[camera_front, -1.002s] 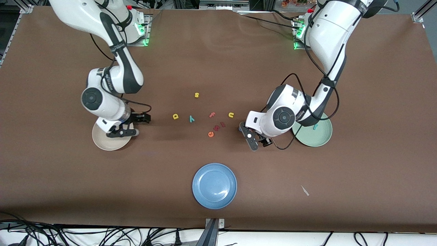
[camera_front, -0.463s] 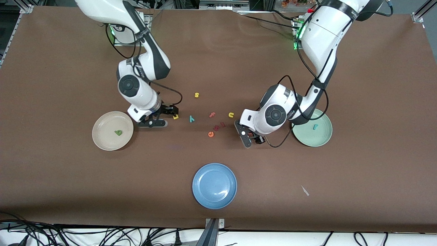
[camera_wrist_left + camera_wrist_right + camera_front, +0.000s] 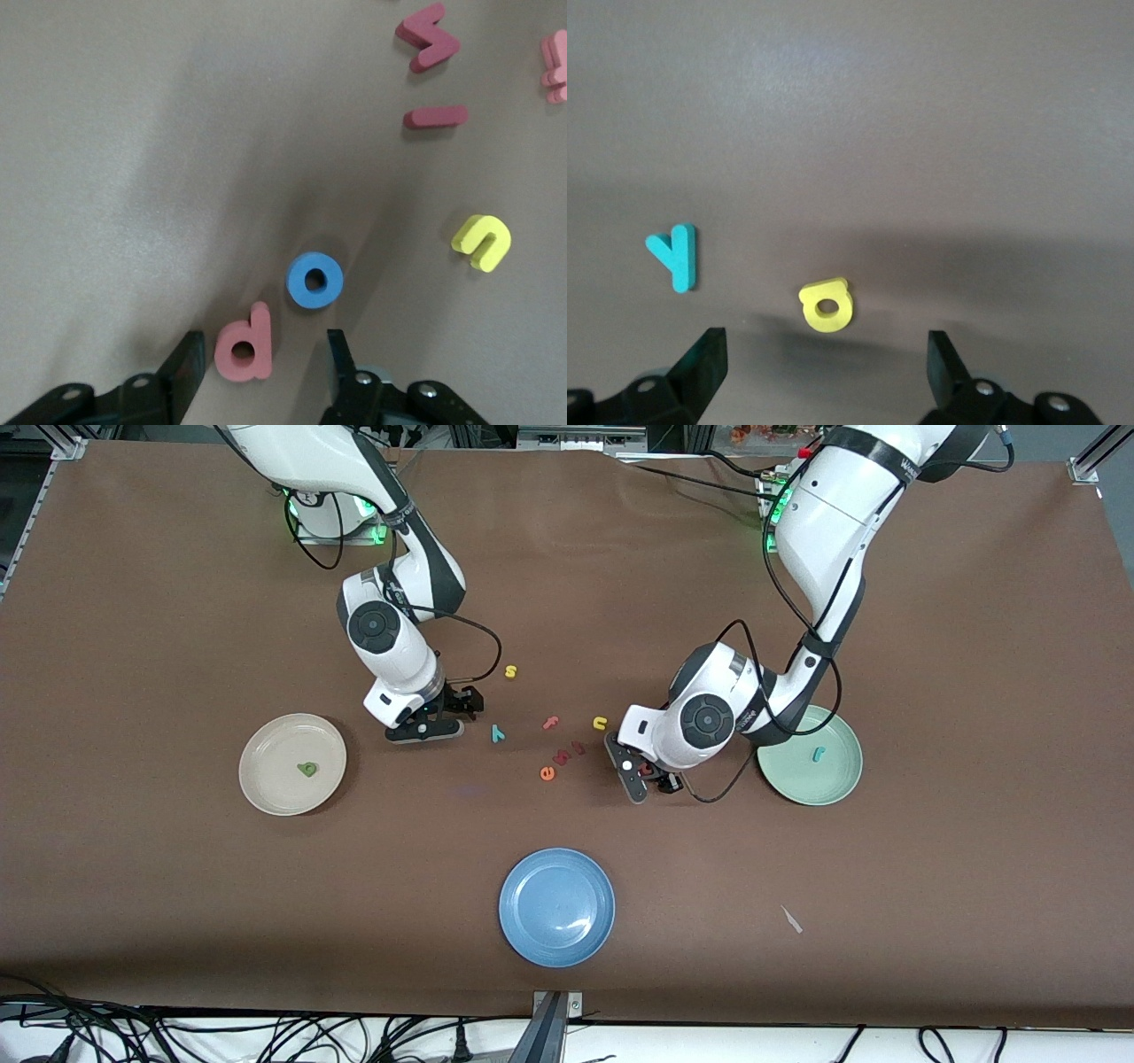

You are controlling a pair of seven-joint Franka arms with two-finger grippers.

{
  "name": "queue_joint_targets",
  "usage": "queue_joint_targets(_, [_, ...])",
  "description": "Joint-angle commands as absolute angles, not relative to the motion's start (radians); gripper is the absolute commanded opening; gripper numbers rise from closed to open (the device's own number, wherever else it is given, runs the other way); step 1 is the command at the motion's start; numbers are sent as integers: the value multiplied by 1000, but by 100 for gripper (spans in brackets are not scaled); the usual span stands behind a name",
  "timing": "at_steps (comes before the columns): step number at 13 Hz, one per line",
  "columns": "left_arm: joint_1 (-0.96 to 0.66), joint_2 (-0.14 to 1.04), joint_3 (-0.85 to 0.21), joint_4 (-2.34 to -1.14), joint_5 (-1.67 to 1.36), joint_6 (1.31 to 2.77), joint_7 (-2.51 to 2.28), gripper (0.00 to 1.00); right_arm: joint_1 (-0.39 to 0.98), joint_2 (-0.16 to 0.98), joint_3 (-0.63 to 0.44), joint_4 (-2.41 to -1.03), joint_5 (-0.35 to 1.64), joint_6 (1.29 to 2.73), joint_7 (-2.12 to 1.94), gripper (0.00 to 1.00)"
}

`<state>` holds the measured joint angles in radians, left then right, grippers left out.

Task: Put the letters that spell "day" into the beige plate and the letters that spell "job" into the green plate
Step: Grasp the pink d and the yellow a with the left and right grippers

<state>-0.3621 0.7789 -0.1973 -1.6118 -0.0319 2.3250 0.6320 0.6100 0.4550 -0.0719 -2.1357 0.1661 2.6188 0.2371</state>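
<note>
Since a second ago the right gripper [image 3: 824, 376] has swung from above the beige plate [image 3: 266, 779] to hang over the yellow "a" [image 3: 825, 306], a chunky foam letter with a round hole, its fingers spread wide and empty either side of it. That plate, shallow and plain cream, now shows the dark green "d" [image 3: 307, 768] lying in it. Just beside the "a" lies the flat teal "y" [image 3: 677, 255] on the matte brown table [image 3: 177, 921]. At the left arm's end, the left gripper [image 3: 263, 376] has crept toward the scattered letters and hovers low, fingers parted and grasping nothing, with the salmon "b" [image 3: 244, 345] between them and the blue ring "o" [image 3: 314, 280] just beside it. A teal "j" [image 3: 819, 755] rests in the pale green plate [image 3: 828, 793].
</note>
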Motion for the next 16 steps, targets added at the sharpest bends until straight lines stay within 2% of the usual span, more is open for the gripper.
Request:
queue_joint_targets(1, [-382, 769, -186, -1632, -34, 2352, 624, 48, 608, 463, -78, -2131, 150, 2611, 158, 99])
queue_joint_targets(6, [-391, 770, -184, -1632, 14, 2352, 614, 18, 615, 514, -77, -2051, 150, 2533, 132, 96])
queue_joint_targets(8, [-390, 764, -183, -1629, 18, 2342, 598, 3, 615, 517, -77, -2045, 150, 2531, 124, 88])
queue_joint_targets(9, [-385, 753, -181, -1629, 20, 2335, 600, 2, 617, 528, -77, -2042, 150, 2533, 127, 88])
queue_joint_targets(14, [-345, 640, -144, -1618, 20, 2137, 611, 4, 617, 534, -77, -2029, 150, 2528, 126, 68])
queue_joint_targets(16, [-290, 598, -132, -1618, 32, 2062, 632, 4, 615, 537, -77, -2010, 150, 2505, 129, 66])
